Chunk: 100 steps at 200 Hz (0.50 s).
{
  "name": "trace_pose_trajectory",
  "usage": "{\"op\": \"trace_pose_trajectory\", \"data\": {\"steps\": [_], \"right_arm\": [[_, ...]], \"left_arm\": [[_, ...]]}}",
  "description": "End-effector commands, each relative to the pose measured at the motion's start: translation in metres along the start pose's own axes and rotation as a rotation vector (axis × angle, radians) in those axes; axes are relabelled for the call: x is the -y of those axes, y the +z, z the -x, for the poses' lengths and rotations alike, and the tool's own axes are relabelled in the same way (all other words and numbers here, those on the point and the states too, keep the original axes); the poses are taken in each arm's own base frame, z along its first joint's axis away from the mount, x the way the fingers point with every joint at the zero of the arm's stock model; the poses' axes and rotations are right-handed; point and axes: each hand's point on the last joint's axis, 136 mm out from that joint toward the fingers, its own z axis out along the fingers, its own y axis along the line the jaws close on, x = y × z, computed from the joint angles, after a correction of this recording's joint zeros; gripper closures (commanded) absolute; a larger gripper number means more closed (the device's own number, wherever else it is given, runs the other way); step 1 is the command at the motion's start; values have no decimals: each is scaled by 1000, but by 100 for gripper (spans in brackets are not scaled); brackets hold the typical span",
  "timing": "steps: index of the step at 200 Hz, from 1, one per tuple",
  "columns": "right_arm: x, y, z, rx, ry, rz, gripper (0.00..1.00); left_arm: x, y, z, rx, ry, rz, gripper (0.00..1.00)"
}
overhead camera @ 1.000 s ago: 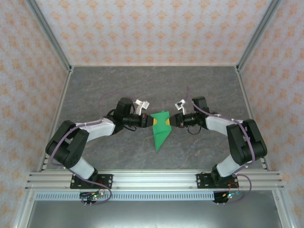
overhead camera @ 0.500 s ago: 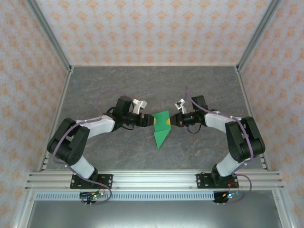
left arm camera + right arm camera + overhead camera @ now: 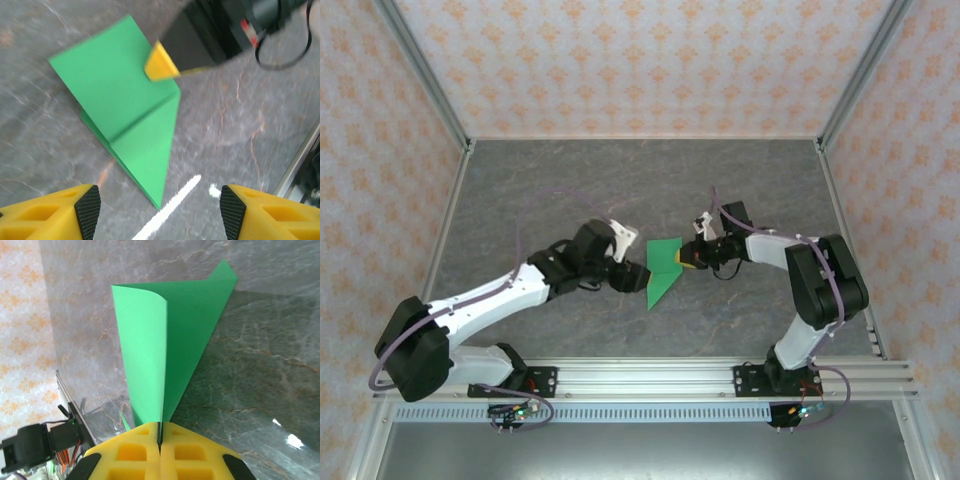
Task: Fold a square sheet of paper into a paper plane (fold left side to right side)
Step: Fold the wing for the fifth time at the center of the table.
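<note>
Green throughout, thin and plain: recorded the sheet of paper [image 3: 662,270] as creased into a narrower angular outline, broad toward 12 o'clock and tapering to a point toward 6 o'clock in the top view. Located it near the middle of the grey marbled counter [image 3: 550,190], between the two arms.

Found the right claw [image 3: 684,258] at the sheet's 3 o'clock edge, near the broad end. Confirmed from the right wrist view: yellow fingers [image 3: 135,452] pressed together, with the paper pinched in the seam between them. Noted there two green panels meeting at a crease that runs straight up from the pinch, with the left panel's top corner curling over and the right panel's corner reaching toward 1 o'clock.

Found the left claw [image 3: 636,277] at the sheet's 8 o'clock side, just beside the tapered half. Confirmed from the left wrist view: black-padded fingertips [image 3: 88,216] spread wide at 7 and 5 o'clock of the frame, gripping nothing, with the paper's point just above the gap and clear of both pads. Saw in the same view a fold line across the sheet and the right claw's yellow tip clamped on its 1 o'clock edge. Cannot tell from the top view whether the left claw touches the paper.

Noted an aluminium rail [image 3: 640,378] at the counter's 6 o'clock edge, with both arm bases bolted to it.
</note>
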Motion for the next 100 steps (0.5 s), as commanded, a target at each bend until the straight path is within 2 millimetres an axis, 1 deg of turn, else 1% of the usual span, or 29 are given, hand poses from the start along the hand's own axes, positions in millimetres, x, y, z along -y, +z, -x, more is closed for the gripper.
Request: {"op": "trace_pose_trajectory", "data": {"steps": [1, 19, 27, 62, 79, 100], "right_arm": [[0, 0, 12, 27, 46, -21, 97], [-2, -2, 11, 18, 58, -28, 97], [-1, -2, 10, 6, 70, -39, 97], [-4, -4, 7, -18, 87, -40, 97], [-3, -4, 6, -23, 98, -44, 97], [-3, -3, 5, -29, 107, -46, 97]], "left_arm": [[-13, 8, -21, -68, 52, 191, 33], [-1, 21, -26, -94, 120, 260, 33], [1, 27, -28, -114, 146, 297, 32], [15, 53, -19, -134, 219, 384, 32], [18, 64, -16, -140, 234, 419, 32], [12, 75, -16, -159, 261, 504, 31]]}}
